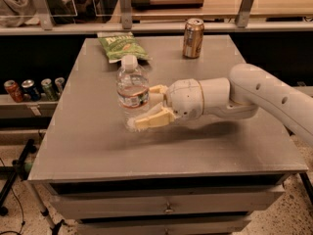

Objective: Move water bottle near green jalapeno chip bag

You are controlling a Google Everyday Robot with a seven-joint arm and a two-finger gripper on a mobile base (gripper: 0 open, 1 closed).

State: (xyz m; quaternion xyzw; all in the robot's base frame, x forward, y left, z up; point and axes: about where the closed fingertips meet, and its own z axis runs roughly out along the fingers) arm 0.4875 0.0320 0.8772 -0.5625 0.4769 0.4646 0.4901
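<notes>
The water bottle [132,88] is a clear ribbed bottle with a white cap and a white-and-red label, held upright just above the grey table [98,151], left of its middle. My gripper [145,106] reaches in from the right and is shut on the bottle's lower half, with one cream finger behind it and one in front. The green jalapeno chip bag [122,45] lies flat at the table's far left, a short way beyond the bottle.
A gold-brown drink can [193,38] stands at the table's far edge, right of the bag. Several small cans [34,89] sit on a low shelf to the left. A rail with posts runs behind the table. Drawers lie below the front edge.
</notes>
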